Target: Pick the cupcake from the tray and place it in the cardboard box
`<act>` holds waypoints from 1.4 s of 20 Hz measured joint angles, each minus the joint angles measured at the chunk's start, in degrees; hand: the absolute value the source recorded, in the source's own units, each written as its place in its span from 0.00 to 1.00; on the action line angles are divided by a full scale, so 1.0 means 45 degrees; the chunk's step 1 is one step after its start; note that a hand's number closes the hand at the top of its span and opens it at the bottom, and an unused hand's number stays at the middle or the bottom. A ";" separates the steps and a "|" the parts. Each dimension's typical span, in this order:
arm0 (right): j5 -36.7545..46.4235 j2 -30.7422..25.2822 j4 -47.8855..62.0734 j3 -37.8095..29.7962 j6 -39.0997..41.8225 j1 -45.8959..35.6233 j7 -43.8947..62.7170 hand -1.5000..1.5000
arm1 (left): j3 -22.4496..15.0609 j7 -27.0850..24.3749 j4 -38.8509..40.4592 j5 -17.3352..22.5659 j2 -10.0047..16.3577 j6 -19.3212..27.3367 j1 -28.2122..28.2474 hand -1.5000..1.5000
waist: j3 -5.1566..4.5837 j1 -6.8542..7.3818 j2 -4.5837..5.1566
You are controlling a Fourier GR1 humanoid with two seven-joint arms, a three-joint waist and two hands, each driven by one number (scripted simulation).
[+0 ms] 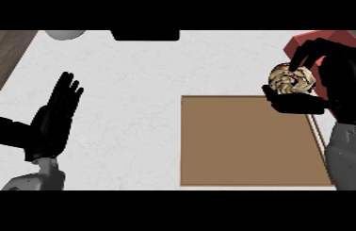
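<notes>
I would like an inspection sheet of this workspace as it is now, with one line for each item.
Surface: white veined counter.
Job's things: cupcake held just beyond the far right corner of the cardboard box, by the red tray; nothing seen inside the box.
Clutter: grey round object and black object at the far edge, both cut off by the view.
Hands: right hand curled round the cupcake; left hand open, fingers up, resting at the view's left.
Cables: nothing seen.
Surroundings: dark wood strip at the far left.
</notes>
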 measured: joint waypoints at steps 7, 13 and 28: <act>-0.0785 -0.1166 0.3218 -0.2241 -0.0072 -0.1429 -0.1257 1.00 | -0.0236 0.0058 -0.0145 -0.0191 -0.0200 0.0099 0.0018 0.50 | 0.0003 0.0084 0.0030; 0.0058 -0.2117 0.6230 -0.3062 -0.1842 -0.1698 -0.3098 1.00 | -0.0122 0.0099 0.0227 -0.0185 -0.0173 0.0116 -0.0449 0.50 | 0.0007 0.0118 0.0062; 0.2385 -0.4789 1.5504 -0.3004 -0.3085 -0.3875 -0.6464 0.00 | -0.0258 -0.0112 0.0437 -0.0198 -0.0265 -0.0069 -0.0641 0.50 | 0.0013 0.0566 0.0214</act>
